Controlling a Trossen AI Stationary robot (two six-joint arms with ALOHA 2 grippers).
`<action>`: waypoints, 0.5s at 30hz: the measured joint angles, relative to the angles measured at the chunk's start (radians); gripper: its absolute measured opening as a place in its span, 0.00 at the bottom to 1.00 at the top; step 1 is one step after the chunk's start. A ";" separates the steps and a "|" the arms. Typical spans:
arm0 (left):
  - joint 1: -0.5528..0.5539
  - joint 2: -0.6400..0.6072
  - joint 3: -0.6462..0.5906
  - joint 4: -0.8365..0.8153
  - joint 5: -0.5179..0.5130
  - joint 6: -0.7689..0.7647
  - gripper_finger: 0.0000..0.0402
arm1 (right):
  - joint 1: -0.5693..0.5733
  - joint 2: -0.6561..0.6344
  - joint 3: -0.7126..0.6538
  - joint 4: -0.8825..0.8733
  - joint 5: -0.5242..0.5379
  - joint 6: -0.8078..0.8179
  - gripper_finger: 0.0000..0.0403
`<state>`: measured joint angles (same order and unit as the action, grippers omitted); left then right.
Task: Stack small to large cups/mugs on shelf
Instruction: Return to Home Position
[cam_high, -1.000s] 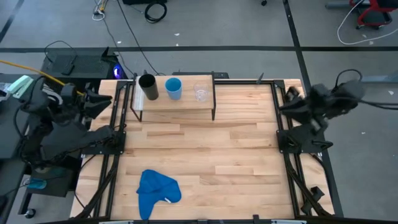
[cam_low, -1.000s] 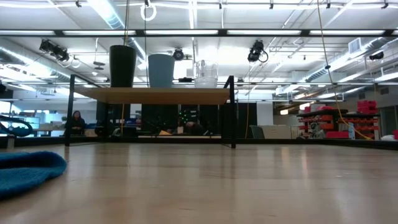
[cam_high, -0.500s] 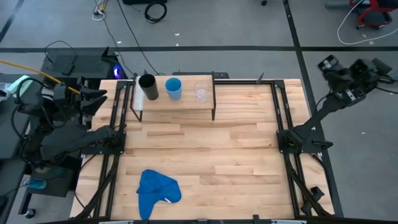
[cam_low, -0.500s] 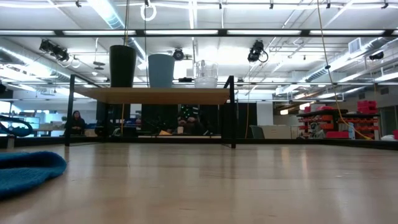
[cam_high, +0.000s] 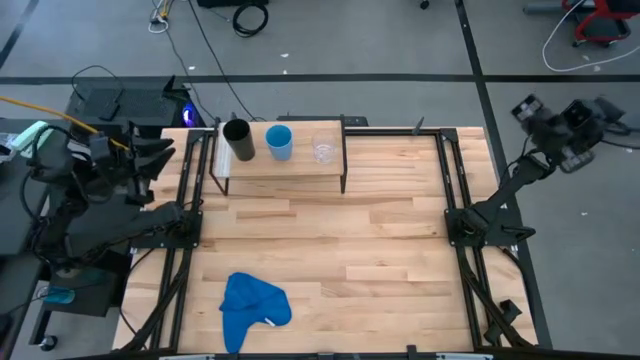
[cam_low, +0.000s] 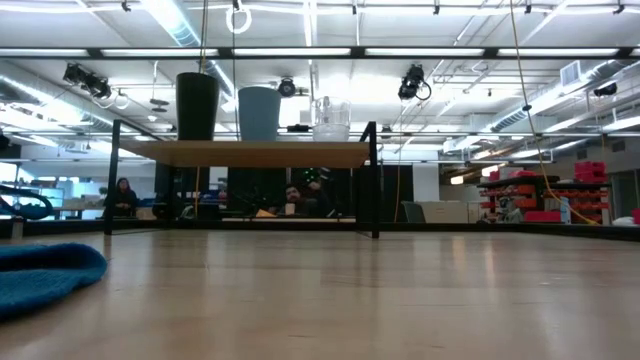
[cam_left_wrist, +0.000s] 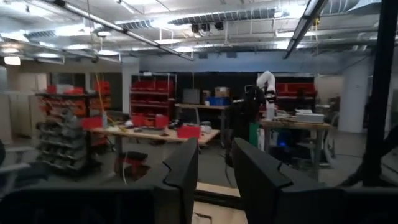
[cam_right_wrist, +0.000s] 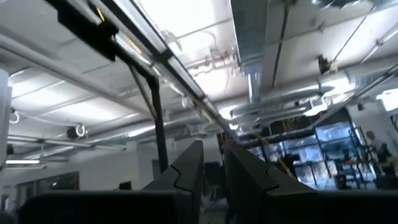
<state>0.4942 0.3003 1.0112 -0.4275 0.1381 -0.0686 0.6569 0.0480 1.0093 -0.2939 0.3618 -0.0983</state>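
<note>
cups (cam_high: 279, 141) on shelf (cam_high: 290, 166) | left jaws, right jaws off-table, well apart

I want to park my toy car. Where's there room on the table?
Wide bare table lies between the shelf and the blue cloth, and all along the right side. The shelf is crowded with three cups.

Black cup (cam_high: 238, 138): we read nothing.
Blue cup (cam_high: 280, 141): we read nothing.
Clear cup (cam_high: 323, 150): we read nothing.
Shelf (cam_high: 282, 166): we read no label.
Room beyond (cam_low: 520, 190): nothing legible to us.
</note>
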 joint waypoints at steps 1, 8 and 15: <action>0.000 0.000 -0.010 0.001 0.001 -0.012 0.27 | 0.000 -0.002 -0.021 0.001 0.000 0.014 0.18; 0.000 -0.038 -0.083 -0.017 -0.030 -0.048 0.27 | 0.000 -0.004 -0.258 0.212 0.001 0.093 0.18; 0.000 -0.133 -0.065 -0.060 -0.349 0.045 0.27 | 0.000 -0.003 -0.417 0.432 0.032 -0.012 0.18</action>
<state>0.4942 0.1674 0.9459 -0.4871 -0.2108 -0.0236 0.6571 0.0448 0.5919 0.1379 0.3935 -0.1103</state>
